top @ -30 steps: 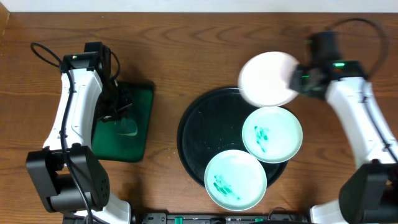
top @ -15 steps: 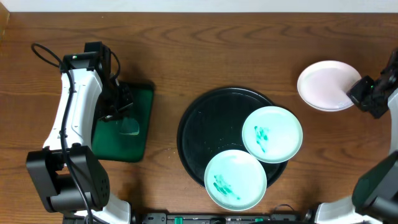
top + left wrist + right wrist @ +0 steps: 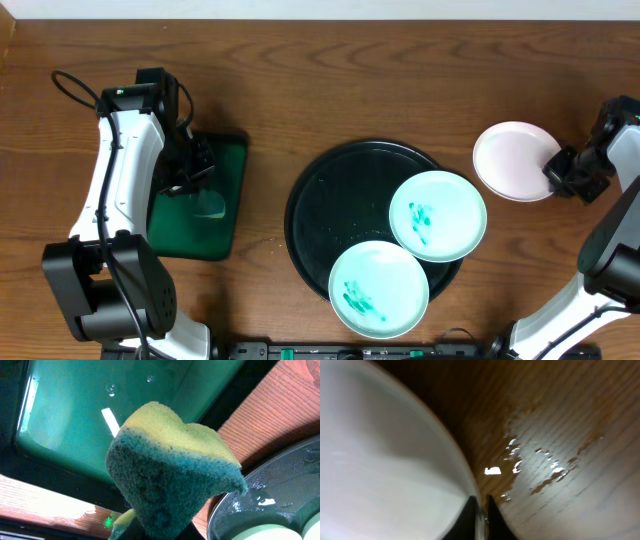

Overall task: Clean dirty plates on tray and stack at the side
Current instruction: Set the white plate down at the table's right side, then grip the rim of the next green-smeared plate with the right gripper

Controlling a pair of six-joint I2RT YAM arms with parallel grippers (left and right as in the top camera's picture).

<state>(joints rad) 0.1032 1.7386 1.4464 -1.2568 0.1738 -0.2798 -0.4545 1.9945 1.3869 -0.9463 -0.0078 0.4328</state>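
Note:
Two dirty plates with teal smears lie on the black tray point(image 3: 325, 205): one at its right point(image 3: 437, 215), one at its front edge point(image 3: 379, 289). A third plate point(image 3: 508, 160), white and free of smears, lies on the wood to the right of the tray. My right gripper point(image 3: 555, 172) pinches this plate's right rim; in the right wrist view the rim point(image 3: 395, 470) runs between the two black fingertips of the gripper point(image 3: 481, 510). My left gripper point(image 3: 193, 175) hovers over the green tray point(image 3: 228, 165), shut on a yellow-and-green sponge point(image 3: 170, 475) that hides its fingers.
Water drops glisten on the wood point(image 3: 535, 470) beside the white plate. The green tray point(image 3: 100, 405) holds a film of water. The black tray's wet rim point(image 3: 280, 485) shows at the lower right of the left wrist view. A cable point(image 3: 75, 85) loops at the far left.
My right arm has carried the white plate from over the tray's back rim out to the right side of the table and down. The left arm and sponge have not moved.

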